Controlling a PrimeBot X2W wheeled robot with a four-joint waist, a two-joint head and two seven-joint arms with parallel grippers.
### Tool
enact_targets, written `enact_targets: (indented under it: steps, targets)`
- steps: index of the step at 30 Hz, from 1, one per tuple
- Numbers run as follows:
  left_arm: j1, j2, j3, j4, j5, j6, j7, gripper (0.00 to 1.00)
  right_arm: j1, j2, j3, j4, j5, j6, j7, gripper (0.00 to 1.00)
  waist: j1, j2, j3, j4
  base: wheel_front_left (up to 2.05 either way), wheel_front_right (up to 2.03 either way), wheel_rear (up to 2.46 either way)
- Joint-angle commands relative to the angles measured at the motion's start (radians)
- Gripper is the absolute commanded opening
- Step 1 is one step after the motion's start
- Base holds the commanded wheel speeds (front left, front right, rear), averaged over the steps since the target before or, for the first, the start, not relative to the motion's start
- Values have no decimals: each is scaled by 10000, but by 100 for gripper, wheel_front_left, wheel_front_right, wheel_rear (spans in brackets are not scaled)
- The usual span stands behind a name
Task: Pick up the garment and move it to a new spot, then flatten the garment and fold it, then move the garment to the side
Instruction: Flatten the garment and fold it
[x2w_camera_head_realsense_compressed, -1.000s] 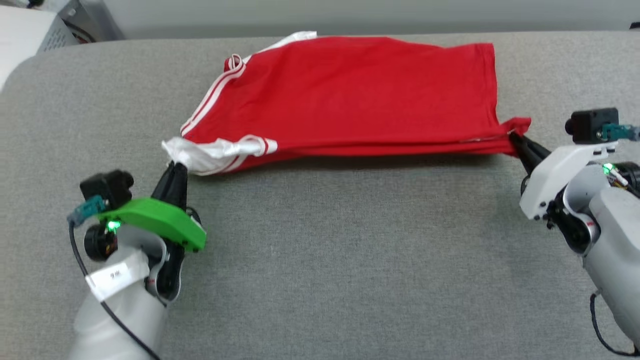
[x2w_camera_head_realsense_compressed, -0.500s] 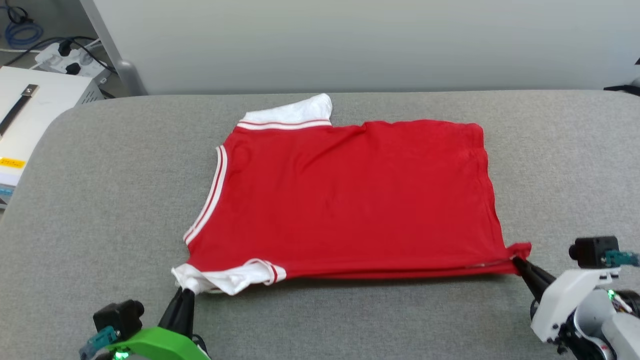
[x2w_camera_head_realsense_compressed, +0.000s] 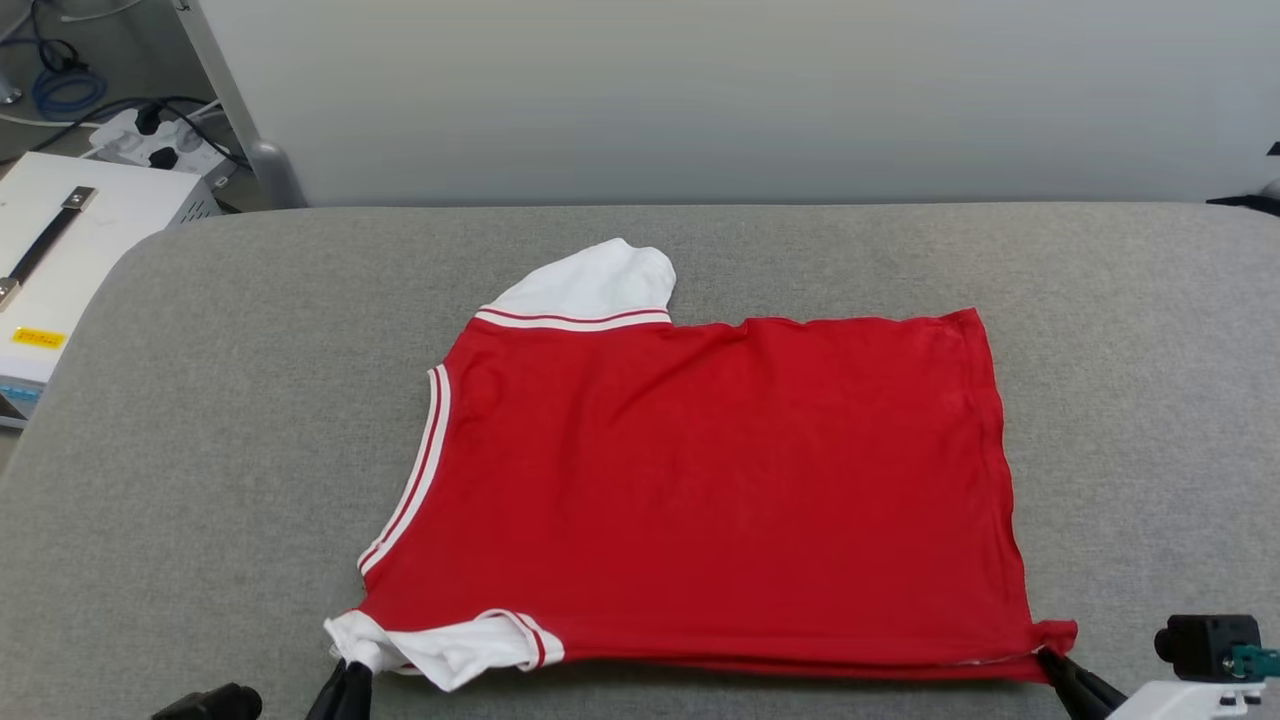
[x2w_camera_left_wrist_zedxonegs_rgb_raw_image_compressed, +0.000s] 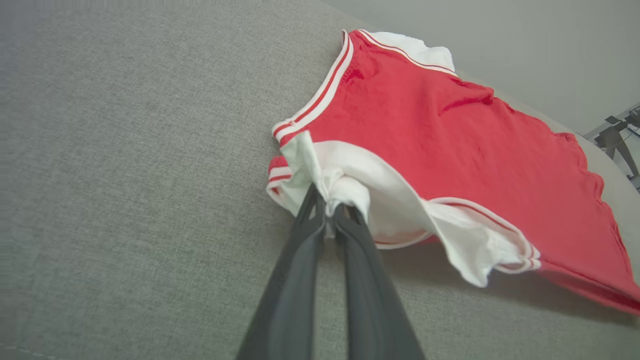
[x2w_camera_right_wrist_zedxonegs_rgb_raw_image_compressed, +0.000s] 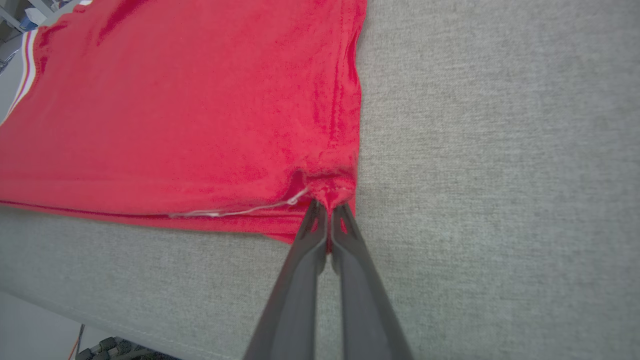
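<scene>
The garment (x2w_camera_head_realsense_compressed: 700, 490) is a red T-shirt with white sleeves and striped trim, spread plain side up over the grey padded table (x2w_camera_head_realsense_compressed: 200, 450). Its near edge hangs slightly lifted. My left gripper (x2w_camera_head_realsense_compressed: 350, 672) is shut on the bunched white near sleeve (x2w_camera_left_wrist_zedxonegs_rgb_raw_image_compressed: 340, 190) at the lower left. At the lower right, my right gripper (x2w_camera_head_realsense_compressed: 1050, 660) is shut on the red hem corner (x2w_camera_right_wrist_zedxonegs_rgb_raw_image_compressed: 327, 187). The far sleeve (x2w_camera_head_realsense_compressed: 600, 285) lies flat at the back.
A white equipment box (x2w_camera_head_realsense_compressed: 70, 250) with a black strap stands off the table's left edge, with cables and a power strip (x2w_camera_head_realsense_compressed: 150, 140) behind it. A pale wall (x2w_camera_head_realsense_compressed: 700, 100) runs behind the table. The table's near edge (x2w_camera_right_wrist_zedxonegs_rgb_raw_image_compressed: 100, 320) drops away below the hem.
The head view has tilted up. Both grippers kept their grips and drew the shirt toward me, so the body now lies spread and the far sleeve has unfolded flat.
</scene>
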Motion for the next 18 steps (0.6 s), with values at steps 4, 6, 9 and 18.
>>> enact_targets:
  steps: [4, 6, 9, 18]
  targets:
    - [-511, 353, 6, -264, 202, 78, 239, 0, -156, 369, -547, -966, -748, -21, 667, 0, 1, -1, 384, -50, 0, 0, 0]
    - [-968, 400, -63, -200, 254, 20, 346, 0, -423, 439, -629, -1210, -1018, -21, 885, 0, 1, -1, 582, -48, 0, 0, 0]
    - [-1777, 462, -153, 16, 345, -67, 492, 0, -947, 518, -687, -1313, -1229, -21, 1114, 0, 1, -1, 904, -51, 0, 0, 0]
    - [-4030, 413, -461, 1354, 460, -589, 584, 0, -2692, 335, -435, -579, -1357, -21, 1184, 0, 1, -1, 1854, -139, 0, 0, 0]
